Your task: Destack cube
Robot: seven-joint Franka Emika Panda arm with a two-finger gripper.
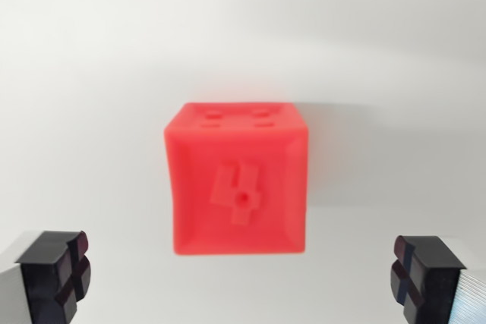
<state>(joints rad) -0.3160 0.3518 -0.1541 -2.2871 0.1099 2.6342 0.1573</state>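
A red cube (238, 178) sits in the middle of the wrist view on a white surface. Its facing side bears a raised "4", and its upper face has several small square dents. Only this one cube shows; whether another lies under it I cannot tell. My gripper (241, 282) is open, with one black fingertip (55, 275) at the wrist view's lower left and the other at the lower right. The cube lies between and beyond the fingertips, touching neither, and nothing is held.
A plain white surface (91, 73) fills the rest of the view. The cube casts a faint grey shadow (342, 165) toward the wrist view's right.
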